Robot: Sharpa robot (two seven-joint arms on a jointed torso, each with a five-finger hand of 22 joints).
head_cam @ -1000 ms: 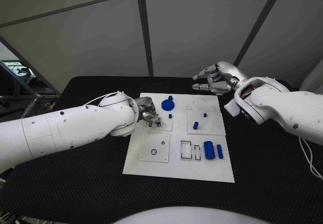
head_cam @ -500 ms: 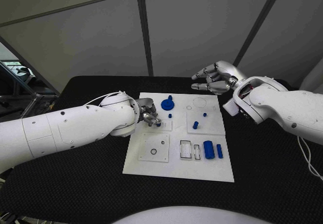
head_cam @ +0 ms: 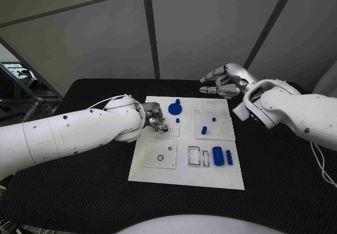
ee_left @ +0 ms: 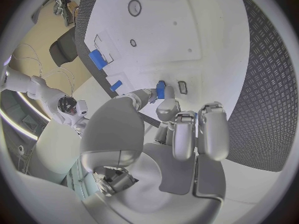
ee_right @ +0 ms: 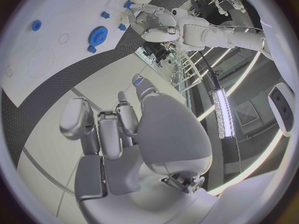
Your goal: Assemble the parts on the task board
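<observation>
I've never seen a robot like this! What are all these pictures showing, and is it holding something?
It's a robot with two white arms and silver hands. One picture looks down from its head; the round ones come from cameras at its wrists. On the black table lies a white task board with small blue pieces, like a gear and a cylinder. The left hand pinches a little blue part over the board. The right hand hovers beyond the board's far edge, fingers curled, holding nothing.

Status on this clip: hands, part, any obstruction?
Left hand pinching small blue part over task board. Right hand empty, raised behind board. No obstruction seen.
</observation>
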